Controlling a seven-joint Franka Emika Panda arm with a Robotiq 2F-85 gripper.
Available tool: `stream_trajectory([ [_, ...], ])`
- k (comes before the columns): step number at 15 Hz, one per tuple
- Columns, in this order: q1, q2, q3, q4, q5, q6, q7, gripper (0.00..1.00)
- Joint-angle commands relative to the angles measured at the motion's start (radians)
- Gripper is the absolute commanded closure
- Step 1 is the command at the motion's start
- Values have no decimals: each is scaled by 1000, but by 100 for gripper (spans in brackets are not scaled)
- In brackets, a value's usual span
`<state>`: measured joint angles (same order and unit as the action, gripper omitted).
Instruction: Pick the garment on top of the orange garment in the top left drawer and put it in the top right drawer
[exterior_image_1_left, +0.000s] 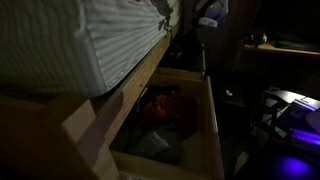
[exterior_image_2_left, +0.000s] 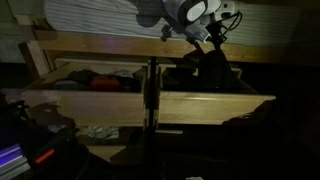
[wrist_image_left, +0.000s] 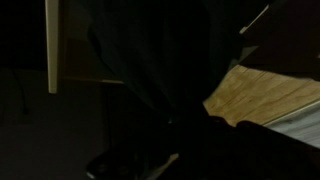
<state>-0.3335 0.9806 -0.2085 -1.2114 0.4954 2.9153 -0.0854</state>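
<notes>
Both top drawers stand open. The top left drawer (exterior_image_2_left: 60, 98) holds the orange-red garment (exterior_image_2_left: 104, 82), which also shows in an exterior view (exterior_image_1_left: 162, 106). My gripper (exterior_image_2_left: 212, 52) hangs over the top right drawer (exterior_image_2_left: 215, 108). A dark garment (exterior_image_2_left: 210, 75) rises in a peak from that drawer up to the fingers, so the gripper looks shut on it. The wrist view is very dark. The dark garment (wrist_image_left: 150, 90) fills the upper middle of it, and the fingers are hidden. A patch of the wooden bed frame shows beside the cloth.
A striped mattress (exterior_image_1_left: 90, 40) lies on the wooden bed frame above the drawers. A lower left drawer (exterior_image_2_left: 95, 132) is open with pale cloth in it. Other cloths (exterior_image_1_left: 150, 145) lie in the near part of the drawer. The room around is dark.
</notes>
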Motion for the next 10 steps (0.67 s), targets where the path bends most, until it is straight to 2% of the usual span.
stream_trajectory([
  [1,-2,1,0,4,-10,0,10,84],
  [2,-4,0,0,8,-11,0,11,75],
  [3,-5,1,0,10,-12,0,11,73],
  [10,-6,1,0,12,-12,0,11,73],
])
